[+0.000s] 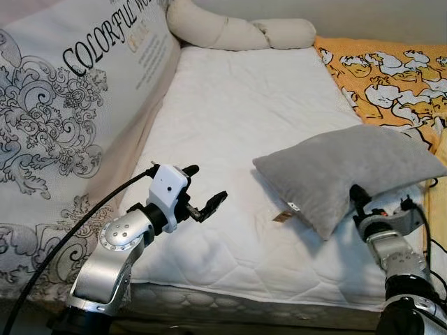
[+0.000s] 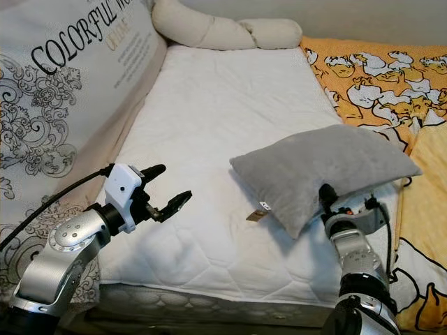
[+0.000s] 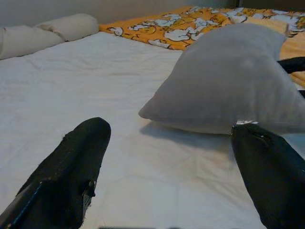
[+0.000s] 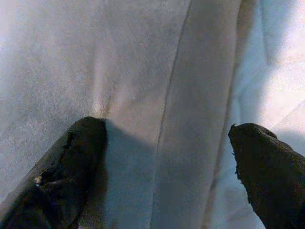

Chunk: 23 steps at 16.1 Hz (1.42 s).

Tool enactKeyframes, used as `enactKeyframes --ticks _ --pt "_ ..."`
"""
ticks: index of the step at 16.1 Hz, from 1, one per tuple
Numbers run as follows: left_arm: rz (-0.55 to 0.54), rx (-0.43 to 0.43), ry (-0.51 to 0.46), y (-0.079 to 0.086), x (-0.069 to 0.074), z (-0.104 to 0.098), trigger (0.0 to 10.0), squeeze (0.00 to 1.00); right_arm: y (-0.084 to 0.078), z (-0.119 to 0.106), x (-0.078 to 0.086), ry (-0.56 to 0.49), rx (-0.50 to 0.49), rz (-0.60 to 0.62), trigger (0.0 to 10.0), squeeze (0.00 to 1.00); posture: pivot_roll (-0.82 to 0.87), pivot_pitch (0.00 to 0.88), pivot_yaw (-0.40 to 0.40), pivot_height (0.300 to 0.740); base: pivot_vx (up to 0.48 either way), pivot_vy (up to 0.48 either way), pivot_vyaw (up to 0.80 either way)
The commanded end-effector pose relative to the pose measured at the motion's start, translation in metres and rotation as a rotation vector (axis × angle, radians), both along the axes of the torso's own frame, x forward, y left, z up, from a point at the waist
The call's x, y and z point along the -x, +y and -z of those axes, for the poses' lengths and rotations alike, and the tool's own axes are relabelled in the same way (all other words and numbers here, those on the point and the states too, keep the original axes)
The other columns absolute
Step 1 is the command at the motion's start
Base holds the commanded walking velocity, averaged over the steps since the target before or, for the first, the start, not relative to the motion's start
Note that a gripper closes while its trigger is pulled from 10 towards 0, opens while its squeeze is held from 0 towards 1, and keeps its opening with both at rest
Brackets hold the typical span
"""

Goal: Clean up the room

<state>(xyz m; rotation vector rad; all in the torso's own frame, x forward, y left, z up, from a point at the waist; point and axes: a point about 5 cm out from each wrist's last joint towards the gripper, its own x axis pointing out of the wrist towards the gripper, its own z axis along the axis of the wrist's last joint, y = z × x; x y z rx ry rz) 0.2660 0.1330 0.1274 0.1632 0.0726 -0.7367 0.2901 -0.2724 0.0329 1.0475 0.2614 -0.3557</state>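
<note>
a grey pillow [image 1: 349, 171] lies tilted on the white mattress [image 1: 244, 112], near its front edge and toward the orange cartoon-print blanket [image 1: 391, 70]. the right gripper [image 4: 167, 167] presses up against the pillow's front edge, its arm bent upward from below the mattress edge; the two black fingers [image 4: 71, 162] stand spread apart against the grey fabric, clasping nothing. the left gripper [image 3: 167, 167] hovers over the mattress well apart from the pillow, forearm raised at a slant and wrist turned toward the pillow, fingers [image 1: 213, 202] parted and empty. a cream bolster [image 1: 237, 31] lies along the mattress's far end, and a printed headboard cushion [image 1: 70, 105] leans along its other side.
</note>
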Motion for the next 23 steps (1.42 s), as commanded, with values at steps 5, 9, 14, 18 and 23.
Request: enactKeyframes --ticks 5,9,14,18,23 --pt "-0.002 -0.041 0.099 0.009 0.004 0.007 10.0 0.03 0.008 -0.008 -0.015 -0.088 -0.02 -0.05 0.0 0.0 -0.02 0.0 -0.02 0.74 0.0 0.0 0.0" --pt "0.08 -0.01 0.155 0.016 0.016 0.004 10.0 0.04 0.018 -0.009 -0.023 -0.076 0.01 -0.095 0.0 0.0 -0.01 0.0 -0.017 0.74 0.0 0.0 0.0" --pt "0.13 0.014 0.176 0.016 0.022 0.001 10.0 0.03 0.024 -0.002 -0.021 -0.051 0.022 -0.092 0.0 0.0 -0.01 0.0 -0.005 0.74 0.0 0.0 0.0" --pt "0.126 0.016 0.184 0.018 0.023 0.001 10.0 0.03 0.023 0.0 -0.02 -0.022 0.032 -0.075 0.0 0.0 -0.01 0.0 0.001 0.74 0.0 0.0 0.0" --pt "0.08 0.002 0.178 0.02 0.021 0.003 10.0 0.02 0.033 -0.011 -0.034 -0.007 0.138 -0.16 0.0 0.0 -0.02 0.0 0.006 0.74 0.0 0.0 0.0"
